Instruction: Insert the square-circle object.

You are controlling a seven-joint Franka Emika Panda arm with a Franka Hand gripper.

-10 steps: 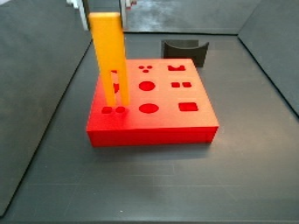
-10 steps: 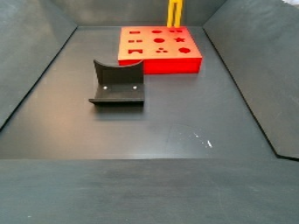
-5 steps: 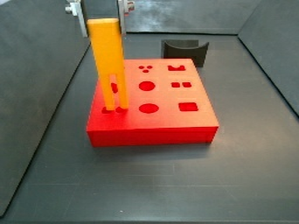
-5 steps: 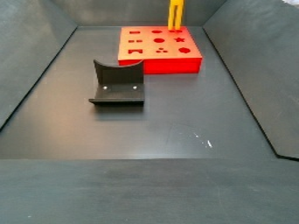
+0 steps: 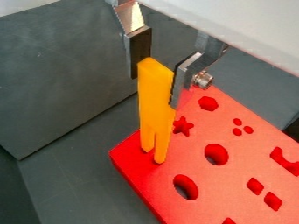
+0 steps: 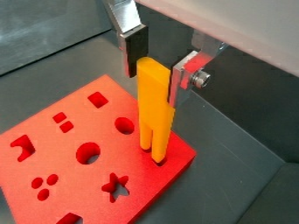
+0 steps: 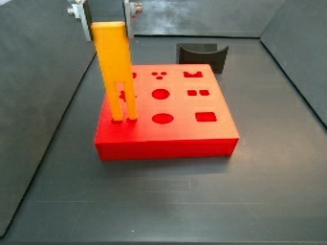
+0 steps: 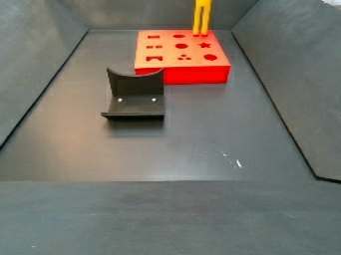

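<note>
The square-circle object [image 7: 115, 72], a tall yellow-orange bar, stands upright with its two prongs in the holes at a corner of the red block [image 7: 179, 129]. It also shows in both wrist views [image 5: 155, 109] [image 6: 156, 109] and in a side view [image 8: 200, 15]. My gripper [image 7: 105, 11] is at the bar's top end, one silver finger on each side of it. The fingers [image 5: 136, 52] are closed on the bar, so the gripper is shut. In the wrist view [image 6: 156, 80] the pads flank the bar's top.
The red block [image 8: 200, 68] has several shaped holes in its top [image 5: 233, 184] [image 6: 70, 166]. A dark grey curved fixture [image 7: 201, 55] [image 8: 134, 95] stands on the dark floor apart from the block. Grey walls enclose the floor.
The bar has sunk lower, its prongs going down into the block's holes. The fingers have stayed closed on the bar's sides.
</note>
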